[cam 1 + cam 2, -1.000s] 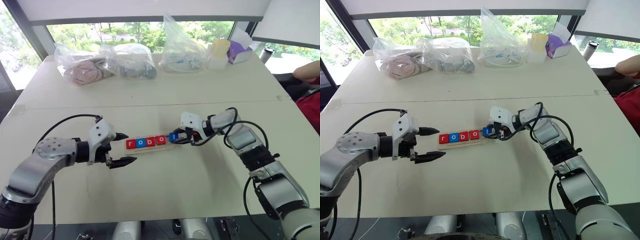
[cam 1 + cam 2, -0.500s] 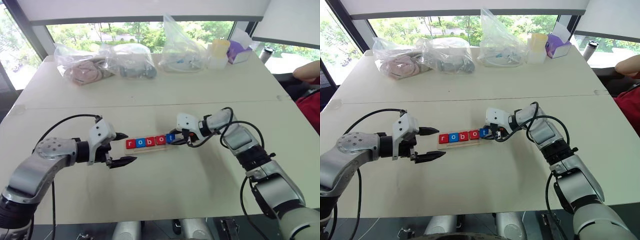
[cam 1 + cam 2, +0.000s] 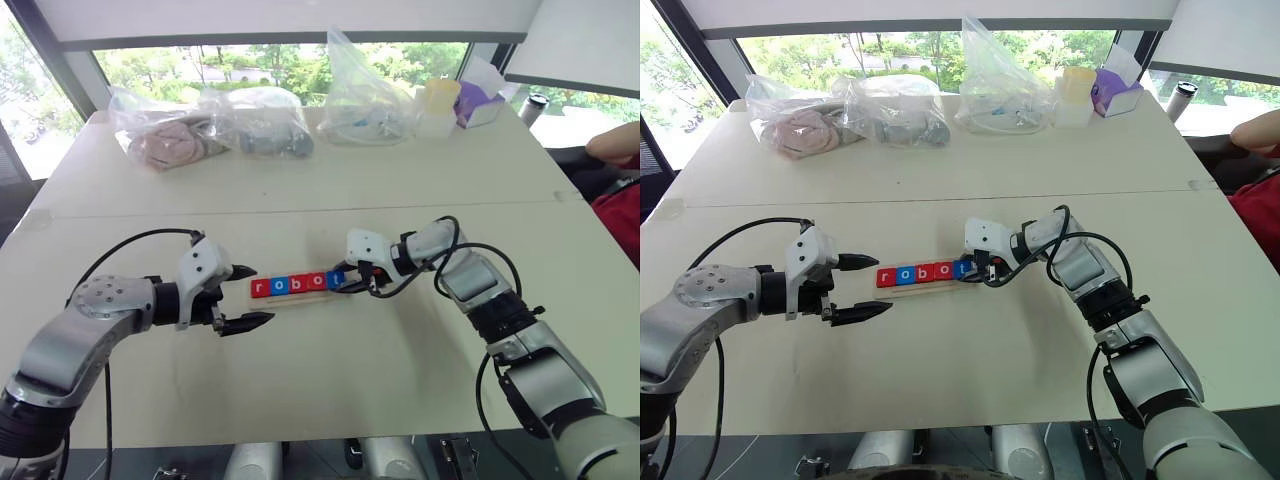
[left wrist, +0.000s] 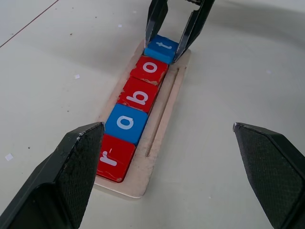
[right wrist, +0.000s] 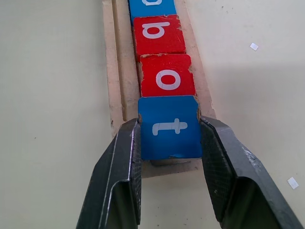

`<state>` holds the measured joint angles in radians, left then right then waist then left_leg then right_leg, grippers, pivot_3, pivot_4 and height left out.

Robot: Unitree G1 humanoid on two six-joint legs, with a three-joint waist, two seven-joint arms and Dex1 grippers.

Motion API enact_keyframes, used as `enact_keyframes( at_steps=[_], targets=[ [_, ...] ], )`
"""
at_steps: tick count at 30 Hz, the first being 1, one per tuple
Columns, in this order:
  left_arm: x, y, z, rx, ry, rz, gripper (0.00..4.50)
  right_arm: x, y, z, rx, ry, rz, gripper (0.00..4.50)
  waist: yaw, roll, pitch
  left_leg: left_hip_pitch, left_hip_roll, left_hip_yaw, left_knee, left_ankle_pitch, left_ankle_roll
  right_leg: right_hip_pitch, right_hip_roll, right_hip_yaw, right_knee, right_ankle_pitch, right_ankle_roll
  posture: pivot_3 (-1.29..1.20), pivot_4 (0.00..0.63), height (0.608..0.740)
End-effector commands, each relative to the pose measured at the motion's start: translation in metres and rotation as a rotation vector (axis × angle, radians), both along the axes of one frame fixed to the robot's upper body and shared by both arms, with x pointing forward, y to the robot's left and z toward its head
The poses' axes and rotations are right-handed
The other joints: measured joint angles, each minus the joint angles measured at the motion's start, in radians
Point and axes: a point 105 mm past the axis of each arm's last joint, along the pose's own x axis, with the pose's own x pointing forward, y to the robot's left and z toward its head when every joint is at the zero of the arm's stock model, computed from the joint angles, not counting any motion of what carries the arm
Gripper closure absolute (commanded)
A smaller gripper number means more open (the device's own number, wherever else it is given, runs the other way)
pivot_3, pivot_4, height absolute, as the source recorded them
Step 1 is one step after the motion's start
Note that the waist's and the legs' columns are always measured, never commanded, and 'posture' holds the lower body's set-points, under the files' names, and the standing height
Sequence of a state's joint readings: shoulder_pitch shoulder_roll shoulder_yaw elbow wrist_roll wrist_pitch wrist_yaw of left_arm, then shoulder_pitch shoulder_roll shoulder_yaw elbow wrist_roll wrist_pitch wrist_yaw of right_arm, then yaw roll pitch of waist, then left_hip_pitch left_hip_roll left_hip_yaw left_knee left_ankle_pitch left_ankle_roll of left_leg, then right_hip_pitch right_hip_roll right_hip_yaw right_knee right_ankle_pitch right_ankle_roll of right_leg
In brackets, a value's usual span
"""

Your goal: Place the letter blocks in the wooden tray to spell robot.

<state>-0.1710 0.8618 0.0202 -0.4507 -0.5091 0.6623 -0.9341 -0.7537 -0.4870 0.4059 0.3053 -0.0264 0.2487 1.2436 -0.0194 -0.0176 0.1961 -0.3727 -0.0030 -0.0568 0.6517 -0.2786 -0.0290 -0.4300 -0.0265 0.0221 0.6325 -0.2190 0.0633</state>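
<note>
Rightmost blue t block (image 5: 169, 127) now sits in line at the tray's end, touching the red o block (image 5: 167, 75); a second ago it stood apart from the row, carried in the right gripper (image 3: 349, 279), which has since come left with it.

Wooden tray (image 4: 162, 125), centre of the head views, lying crosswise on the table (image 3: 330, 190). Contents, left to right: red r (image 4: 112, 156), blue o (image 4: 126, 123), red b (image 4: 139, 95), red o, blue t. Five in a row, edges touching, reading "robot". Narrow groove in the tray runs bare alongside the blocks.

Right jaws flank the t block, one on each side, close against its edges; whether they grip or have just let go, cannot tell.

Left gripper (image 3: 246, 296) hovers off the tray's left end, jaws wide, holding nothing.

Far edge of table, upper frame: three clear plastic bags (image 3: 262, 122) with bundled contents, a pale lidded tub (image 3: 437, 107), a purple box (image 3: 481, 104).
</note>
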Motion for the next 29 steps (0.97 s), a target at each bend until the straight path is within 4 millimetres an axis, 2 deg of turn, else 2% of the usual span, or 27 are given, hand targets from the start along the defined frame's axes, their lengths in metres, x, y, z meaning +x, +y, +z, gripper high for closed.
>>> enact_keyframes(
  at_steps=[1, 3, 4, 7, 11, 16, 20, 23, 25, 29],
  targets=[
    [0.001, -0.002, 0.006, 0.002, -0.035, -0.010, 0.00, 0.004, 0.007, 0.013, 0.027, -0.067, 0.005, 1.33, 0.000, 0.000, 0.000, 0.000, 0.000, 0.000, 0.000, 0.000, 0.000, 0.000, 0.000, 0.000, 0.000, 0.000, 0.000, 0.00, 0.150, 0.740],
    [0.001, -0.002, 0.006, 0.001, -0.035, -0.009, 0.00, 0.007, 0.008, 0.019, 0.039, -0.084, -0.006, 0.27, 0.000, 0.000, 0.000, 0.000, 0.000, 0.000, 0.000, 0.000, 0.000, 0.000, 0.000, 0.000, 0.000, 0.000, 0.000, 0.00, 0.150, 0.740],
    [0.000, -0.002, 0.006, 0.001, -0.036, -0.009, 0.00, 0.006, 0.009, 0.025, 0.059, -0.091, -0.005, 0.12, 0.000, 0.000, 0.000, 0.000, 0.000, 0.000, 0.000, 0.000, 0.000, 0.000, 0.000, 0.000, 0.000, 0.000, 0.000, 0.00, 0.150, 0.740],
    [0.000, -0.001, 0.006, 0.002, -0.036, -0.009, 0.00, 0.002, 0.009, 0.040, 0.096, -0.099, -0.001, 0.12, 0.001, 0.000, 0.000, 0.000, 0.000, 0.000, 0.000, 0.000, 0.000, 0.000, 0.000, 0.000, 0.000, 0.000, 0.000, 0.00, 0.150, 0.740],
    [-0.001, 0.000, 0.009, 0.001, -0.037, -0.009, 0.00, -0.003, 0.001, 0.048, 0.119, -0.113, -0.038, 0.12, 0.002, 0.000, 0.000, 0.000, 0.000, 0.000, 0.000, 0.000, 0.000, 0.000, 0.000, 0.000, 0.000, 0.000, 0.000, 0.00, 0.150, 0.740],
    [0.000, 0.008, 0.014, -0.017, -0.033, 0.021, 0.00, 0.005, -0.026, 0.044, 0.094, -0.171, -0.185, 0.12, 0.005, 0.000, 0.000, 0.000, 0.000, 0.000, 0.000, 0.000, 0.000, 0.000, 0.000, 0.000, 0.000, 0.000, 0.000, 0.00, 0.150, 0.740],
    [0.009, 0.031, 0.021, -0.089, -0.058, 0.176, 0.00, 0.005, -0.043, 0.038, 0.112, -0.163, -0.286, 0.12, 0.001, 0.000, 0.000, 0.000, 0.000, 0.000, 0.000, 0.000, 0.000, 0.000, 0.000, 0.000, 0.000, 0.000, 0.000, 0.00, 0.150, 0.740],
    [-0.002, 0.050, 0.015, -0.076, -0.032, 0.253, 0.00, -0.013, -0.048, 0.050, 0.236, -0.068, -0.331, 0.12, -0.002, 0.000, 0.000, 0.000, 0.001, 0.000, -0.002, 0.000, 0.000, -0.001, 0.000, 0.000, 0.000, 0.000, 0.000, 0.00, 0.150, 0.740],
    [-0.019, 0.058, 0.010, -0.086, 0.016, 0.284, 0.00, -0.032, -0.056, 0.056, 0.312, 0.014, -0.364, 0.12, -0.001, 0.000, 0.000, -0.001, 0.001, -0.001, -0.002, 0.000, 0.000, -0.002, 0.000, 0.001, 0.000, 0.000, 0.000, 0.00, 0.150, 0.740],
    [-0.037, 0.070, 0.001, -0.119, 0.055, 0.360, 0.00, -0.058, -0.066, 0.056, 0.380, 0.099, -0.448, 0.12, 0.007, 0.000, 0.000, -0.001, 0.003, -0.001, -0.002, 0.000, 0.000, -0.001, -0.002, 0.000, -0.001, -0.001, 0.000, 0.00, 0.150, 0.740]
  ],
)
